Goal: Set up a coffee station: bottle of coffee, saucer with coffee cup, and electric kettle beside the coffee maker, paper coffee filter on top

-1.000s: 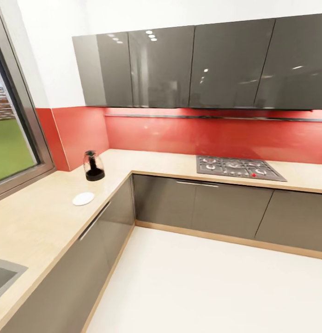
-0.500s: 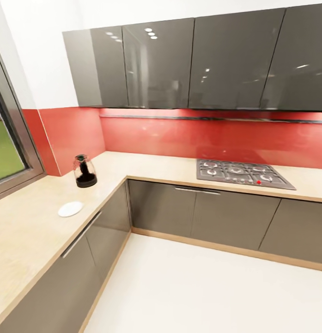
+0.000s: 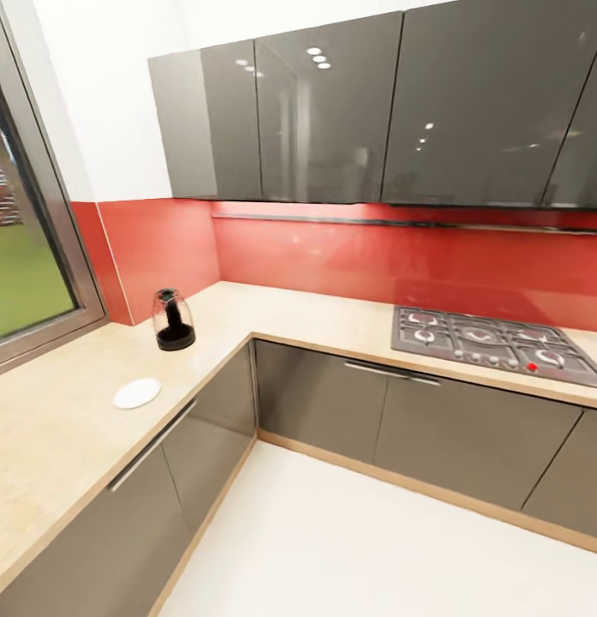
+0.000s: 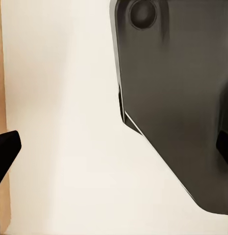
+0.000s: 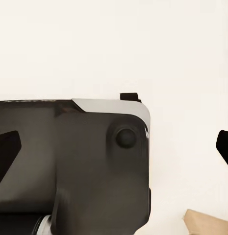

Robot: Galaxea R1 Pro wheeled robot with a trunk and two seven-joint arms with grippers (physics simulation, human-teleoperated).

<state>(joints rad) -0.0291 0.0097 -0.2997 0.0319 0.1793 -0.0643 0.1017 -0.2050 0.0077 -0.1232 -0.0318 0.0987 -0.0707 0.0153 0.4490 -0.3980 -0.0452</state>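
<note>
Each pincer hangs over the pale floor beside the robot's dark base, left pincer [image 4: 114, 147] and right pincer [image 5: 114, 147] both spread wide and empty (nothing to carry yet). On the beige L-shaped desk [image 3: 67, 428] a small white round saucer [image 3: 137, 393] lies near the clear-domed black-based coffee maker [image 3: 173, 320], apart from it, by the window [image 3: 28, 257].
</note>
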